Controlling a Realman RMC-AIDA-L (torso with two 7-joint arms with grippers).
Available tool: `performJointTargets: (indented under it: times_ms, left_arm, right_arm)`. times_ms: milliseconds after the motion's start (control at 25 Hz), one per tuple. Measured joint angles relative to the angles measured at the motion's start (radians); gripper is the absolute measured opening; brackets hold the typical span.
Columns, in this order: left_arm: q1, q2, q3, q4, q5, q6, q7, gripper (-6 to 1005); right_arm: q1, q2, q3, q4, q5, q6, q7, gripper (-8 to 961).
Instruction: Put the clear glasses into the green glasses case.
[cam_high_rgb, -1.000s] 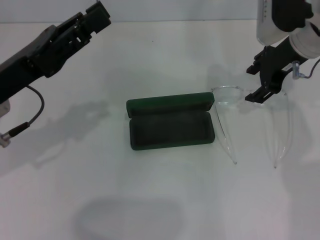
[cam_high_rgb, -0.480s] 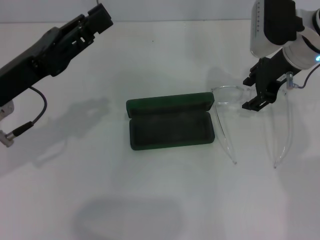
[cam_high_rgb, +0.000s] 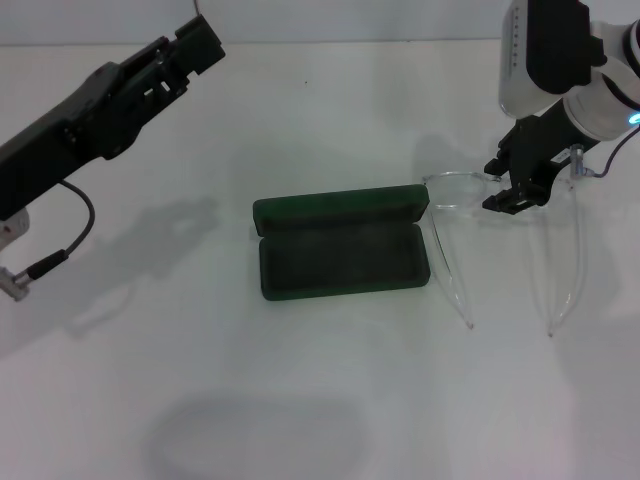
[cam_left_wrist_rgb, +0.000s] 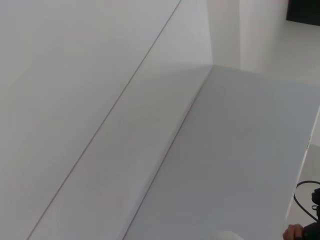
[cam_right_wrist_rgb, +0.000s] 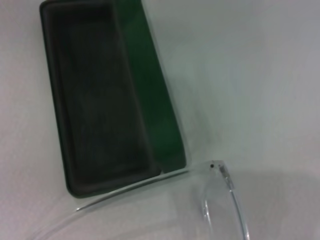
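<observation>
Glasses of clear see-through plastic (cam_high_rgb: 480, 215) lie on the white table (cam_high_rgb: 320, 400), just right of the open dark green glasses case (cam_high_rgb: 340, 255). The right gripper (cam_high_rgb: 512, 195) hangs over their front, likely to grab them; its jaws are open. The left gripper (cam_high_rgb: 195, 40) waits far left.

Pretty bright, even light from overhead, and the white table (cam_high_rgb: 330, 400) washes out to near featureless. Soft grey shadows sit on it: one under the left arm (cam_high_rgb: 100, 100), a broad smudge near the front edge, and a faint one beneath the right gripper (cam_high_rgb: 515, 192). The clear glasses (cam_high_rgb: 470, 190) just beside the jaws barely show, only thin glints on the arms. The right wrist view is soft, the green glasses case (cam_right_wrist_rgb: 100, 95) slightly blurred with a greenish tint. The left wrist view is pale, flat grey.
</observation>
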Motion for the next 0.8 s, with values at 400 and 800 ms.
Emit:
performJointTargets:
  times_ms: [400,800]
  left_arm:
    - [0.011,0.0,-0.004,-0.015,0.0,0.006,-0.001,288]
    - [0.01,0.002,-0.004,-0.022,-0.002,0.008,-0.004,288]
  right_arm:
    - [-0.011,0.001,0.0,-0.001,0.027,0.021,-0.006,313]
    - [-0.074,0.003,0.002,-0.113,0.025,-0.033,0.041,114]
